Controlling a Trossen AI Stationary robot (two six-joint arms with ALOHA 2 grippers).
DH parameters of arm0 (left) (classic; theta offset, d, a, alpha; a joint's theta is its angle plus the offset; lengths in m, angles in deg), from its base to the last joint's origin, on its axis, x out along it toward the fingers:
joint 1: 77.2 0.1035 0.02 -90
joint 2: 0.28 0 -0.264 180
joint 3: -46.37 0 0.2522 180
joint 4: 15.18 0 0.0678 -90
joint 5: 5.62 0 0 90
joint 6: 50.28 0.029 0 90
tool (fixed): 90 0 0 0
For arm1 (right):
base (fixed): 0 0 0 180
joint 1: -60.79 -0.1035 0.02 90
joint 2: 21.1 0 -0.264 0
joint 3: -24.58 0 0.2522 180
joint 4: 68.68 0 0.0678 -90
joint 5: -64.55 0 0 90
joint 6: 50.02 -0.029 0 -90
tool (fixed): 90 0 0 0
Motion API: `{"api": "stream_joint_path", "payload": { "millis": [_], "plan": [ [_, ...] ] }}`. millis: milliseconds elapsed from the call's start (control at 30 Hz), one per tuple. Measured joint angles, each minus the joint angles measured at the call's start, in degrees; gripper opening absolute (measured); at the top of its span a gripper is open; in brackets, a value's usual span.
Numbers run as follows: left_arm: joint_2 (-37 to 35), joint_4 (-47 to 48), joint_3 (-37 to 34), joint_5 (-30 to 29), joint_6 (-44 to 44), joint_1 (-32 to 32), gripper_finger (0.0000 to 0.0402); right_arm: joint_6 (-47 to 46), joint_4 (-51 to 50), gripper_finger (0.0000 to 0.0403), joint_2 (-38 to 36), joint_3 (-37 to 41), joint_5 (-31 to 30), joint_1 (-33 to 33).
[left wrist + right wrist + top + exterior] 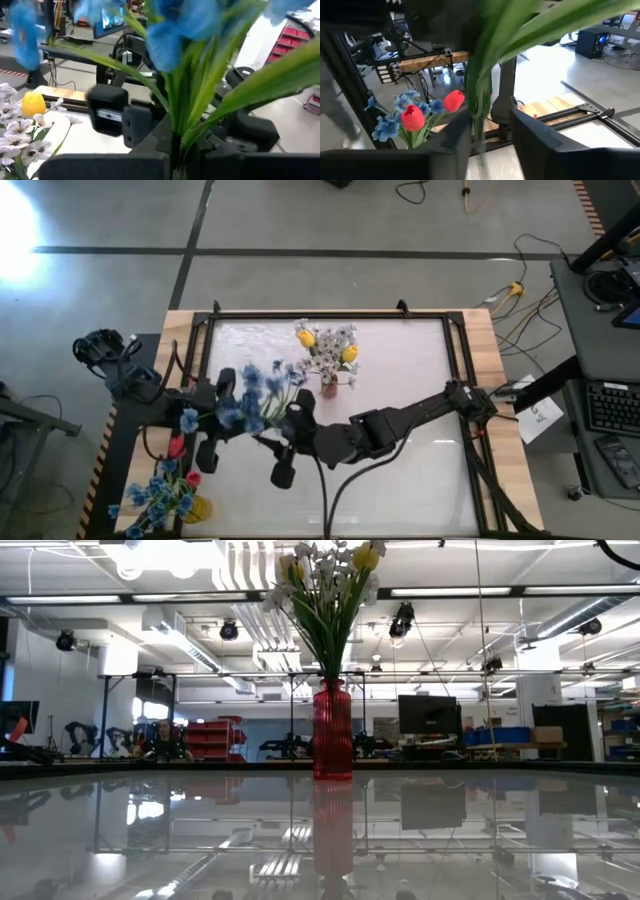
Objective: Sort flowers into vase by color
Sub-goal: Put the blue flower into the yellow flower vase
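My left gripper (222, 418) is shut on a bunch of blue flowers (252, 394), held over the table's left part. My right gripper (288, 442) is open right beside it. Its fingers (455, 145) stand on either side of the green stems (477, 120); I cannot tell whether they touch. A red vase (332, 730) with white blossoms and yellow tulips (328, 350) stands upright on its base at the table's middle far side. A yellow vase (196, 508) at the near left corner holds blue blooms and red tulips (412, 117). My left gripper pinches the blue flowers' green stems (176, 142) between its two fingers, low on the bunch, below the leaves. The blooms and long leaves fan out beyond the fingers. The bunch is lifted clear of the table.
A black frame (330, 313) borders the white table top. Wooden strips (485, 340) run along its left and right sides. Bare white surface (420, 480) lies on the table's right half, under my right arm. Cables lie on the floor beyond the far edge.
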Motion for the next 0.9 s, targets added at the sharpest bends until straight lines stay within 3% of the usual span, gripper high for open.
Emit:
{"api": "stream_joint_path", "payload": {
  "millis": [200,367,567,700,900],
  "plan": [
    [-0.1,0.2,0.0,0.0,-0.2,0.0,0.0,1.0,-0.1,0.0028,0.0,0.0,-0.4,0.0],
    [-1.0,6.0,0.0,1.6,-1.8,0.2,0.0012,-1.2,-5.2,0.0015,-0.5,0.0,0.2,0.0],
    [-0.2,17.4,0.0,9.1,-8.8,1.8,0.0096,-8.9,-18.1,0.0014,-1.9,0.0,6.6,0.7],
    [1.5,18.6,0.0,9.9,-10.0,3.3,0.0163,-11.9,-23.9,0.0014,-1.9,-0.1,10.8,1.3],
    [5.5,19.6,0.0,15.1,-10.9,6.9,0.023,-14.6,-28.2,0.0013,-1.5,0.0,11.2,1.3]
  ]
}}
